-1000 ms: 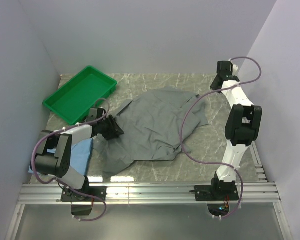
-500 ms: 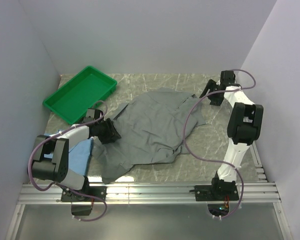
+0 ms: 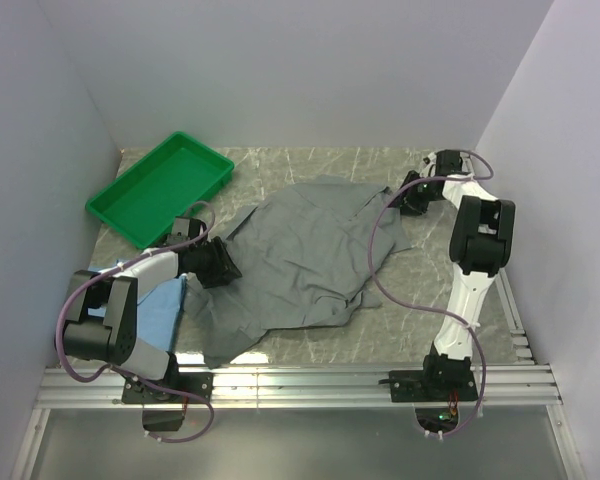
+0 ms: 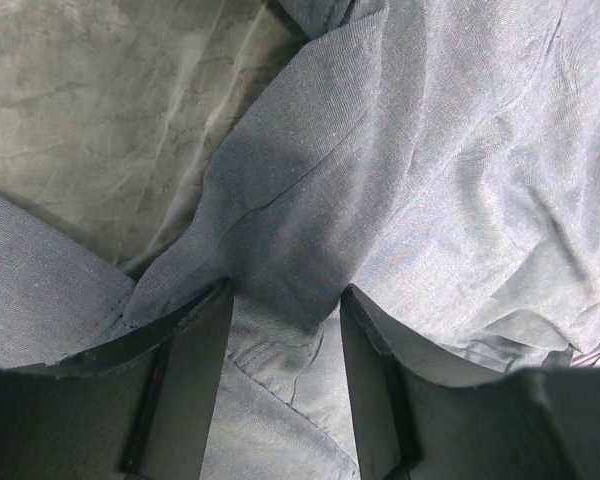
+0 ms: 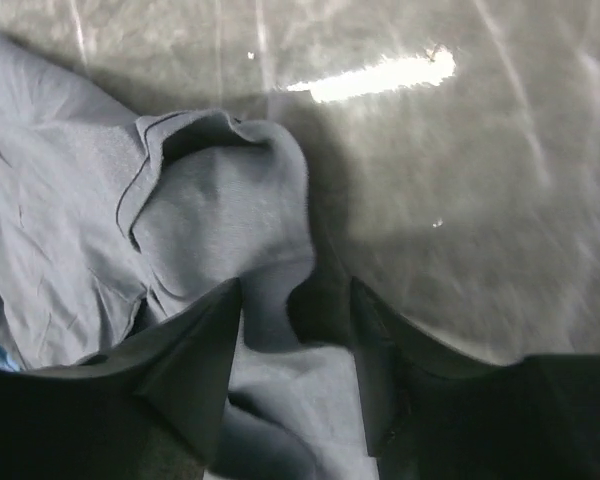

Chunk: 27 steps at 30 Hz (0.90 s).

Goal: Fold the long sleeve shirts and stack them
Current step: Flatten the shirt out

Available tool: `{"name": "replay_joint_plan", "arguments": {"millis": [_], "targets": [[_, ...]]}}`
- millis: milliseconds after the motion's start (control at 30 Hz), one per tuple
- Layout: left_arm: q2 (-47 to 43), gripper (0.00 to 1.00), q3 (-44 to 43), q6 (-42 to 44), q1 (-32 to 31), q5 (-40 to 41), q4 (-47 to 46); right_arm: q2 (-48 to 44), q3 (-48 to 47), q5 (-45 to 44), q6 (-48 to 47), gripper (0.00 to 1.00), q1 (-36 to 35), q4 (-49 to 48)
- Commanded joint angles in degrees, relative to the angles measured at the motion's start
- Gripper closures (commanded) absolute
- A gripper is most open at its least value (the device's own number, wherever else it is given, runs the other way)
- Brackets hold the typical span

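Plain grey collared shirt [image 3: 305,255] lies rumpled mid-worktop [image 3: 280,165]. Left gripper [image 4: 285,300] jaws straddle a fold, grip unclear. Right gripper [image 5: 295,300] jaws stand apart over its far corner. Either could pinch one layer, bunching the shirt.

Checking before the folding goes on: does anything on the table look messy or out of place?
The grey shirt lies crumpled and askew across the table, not spread flat. The light blue shirt is partly visible, lying flat at the table's left edge.
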<state>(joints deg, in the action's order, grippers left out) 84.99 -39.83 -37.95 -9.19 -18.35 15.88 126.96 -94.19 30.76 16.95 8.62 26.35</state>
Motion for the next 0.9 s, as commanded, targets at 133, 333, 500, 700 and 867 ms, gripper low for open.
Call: {"name": "replay_joint_plan", "arguments": {"millis": [133,333,500,700,867], "targets": [[1.7,0.46,1.2,2.5,0.2,4.3,5.9,3.3,-7.4,5.5,-3.4,0.83,-0.3,4.4],[3.0,0.48,1.3,2.5,0.2,2.5,5.6,-3.5,-15.1,-11.4,-4.5,1.00,-1.2,4.7],[3.5,0.50,1.4,2.1,0.3,1.6,5.0,-17.0,-11.8,-48.7,-16.0,1.00,-11.8,-11.8],[3.4,0.50,1.4,1.9,0.2,1.5,4.7,-25.4,5.1,-76.0,-46.4,1.00,-23.2,-44.5],[3.2,0.50,1.2,2.1,0.2,1.5,5.1,-21.7,6.7,-77.0,-36.7,0.89,-22.4,-33.0]]}}
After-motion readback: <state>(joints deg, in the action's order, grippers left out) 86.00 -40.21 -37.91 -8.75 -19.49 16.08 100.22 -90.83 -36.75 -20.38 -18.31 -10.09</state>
